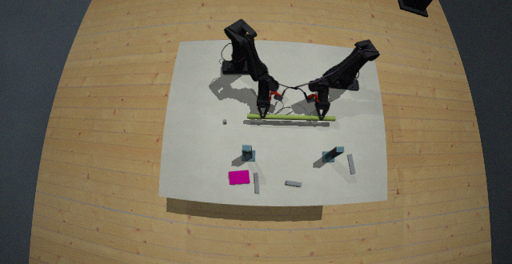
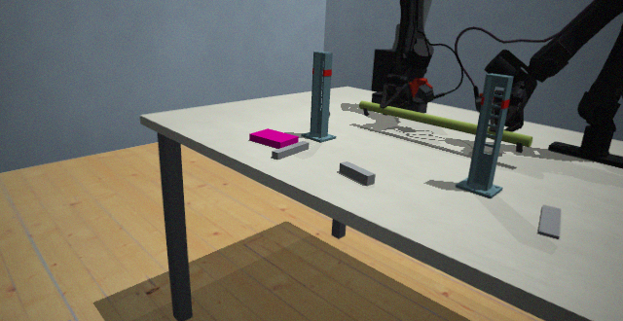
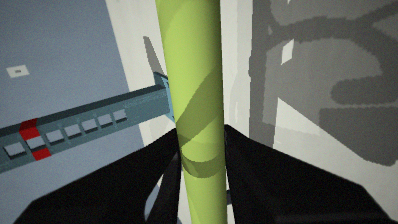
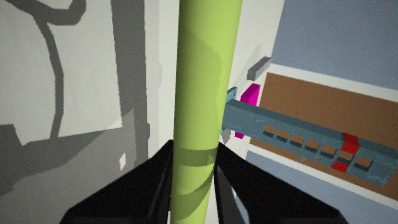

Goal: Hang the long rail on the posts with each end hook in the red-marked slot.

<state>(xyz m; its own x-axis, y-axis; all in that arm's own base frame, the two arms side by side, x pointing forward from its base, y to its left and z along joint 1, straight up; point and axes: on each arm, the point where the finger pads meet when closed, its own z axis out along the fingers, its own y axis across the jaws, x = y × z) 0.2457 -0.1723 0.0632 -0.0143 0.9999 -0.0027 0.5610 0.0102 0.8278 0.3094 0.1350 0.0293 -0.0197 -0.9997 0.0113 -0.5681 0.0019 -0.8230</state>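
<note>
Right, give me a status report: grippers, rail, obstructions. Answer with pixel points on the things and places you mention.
Left gripper point(image 1: 322, 118) point(image 2: 513, 127) point(image 3: 202, 132) and right gripper point(image 1: 262, 117) point(image 2: 384, 105) point(image 4: 193, 149) shut on rail point(image 1: 292, 117) point(image 2: 438, 121) point(image 3: 197, 75) point(image 4: 202, 75). Rail raised, off both posts point(image 1: 246, 149) point(image 2: 318, 112) point(image 3: 145, 102) point(image 4: 242, 116). Magenta block point(image 1: 239, 177) point(image 2: 274, 138) point(image 4: 251, 96) beyond posts, likely out of the way.

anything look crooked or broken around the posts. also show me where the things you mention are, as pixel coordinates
Nothing stands out: both posts, one beside the pink block point(image 1: 239, 178) point(image 2: 274, 138) point(image 4: 251, 96), stand upright, with no visible damage or spill around them.
</note>
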